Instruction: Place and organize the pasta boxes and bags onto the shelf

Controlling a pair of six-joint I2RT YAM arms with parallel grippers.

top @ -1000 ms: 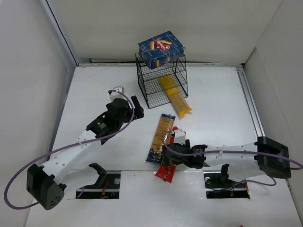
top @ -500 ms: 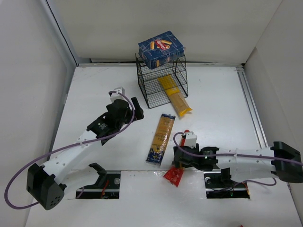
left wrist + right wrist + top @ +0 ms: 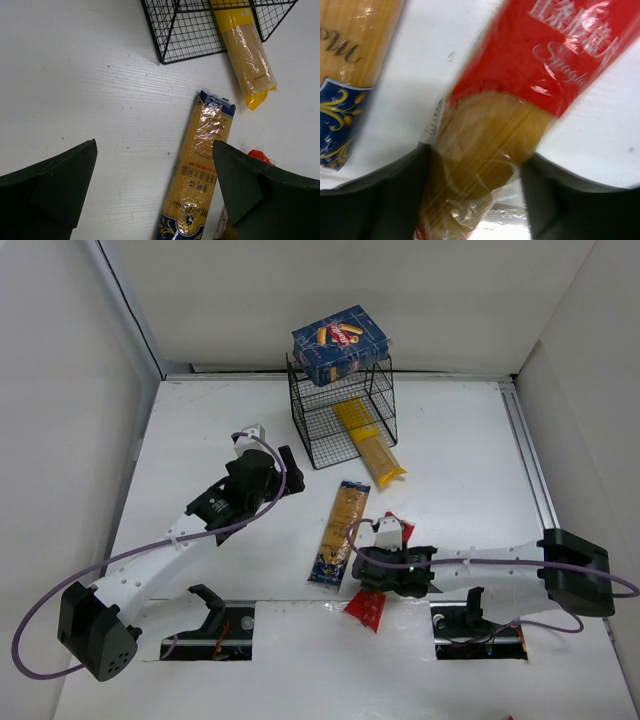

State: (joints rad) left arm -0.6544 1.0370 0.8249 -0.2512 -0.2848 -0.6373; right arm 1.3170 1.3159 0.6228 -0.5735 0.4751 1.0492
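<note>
The dark blue pasta box (image 3: 340, 343) lies askew on top of the black wire shelf (image 3: 318, 425). The yellow packet (image 3: 370, 445) lies half inside the shelf's bottom tier, its near end sticking out onto the table. The orange-tan packet (image 3: 340, 532) lies flat mid-table. My right gripper (image 3: 376, 576) is closing on the red packet (image 3: 366, 608), at its clear window (image 3: 485, 135) with a finger on each side. My left gripper (image 3: 285, 468) is open and empty, hovering left of the orange-tan packet (image 3: 200, 165), with the shelf (image 3: 195, 25) ahead.
White walls close in the table on the left, back and right. Two cut-outs with arm mounts (image 3: 215, 625) sit at the near edge. The red packet's near end hangs over that edge area.
My right gripper swung right with the red packet, then came back left; the packet's near end now lies a little further right. The left arm has barely moved.
</note>
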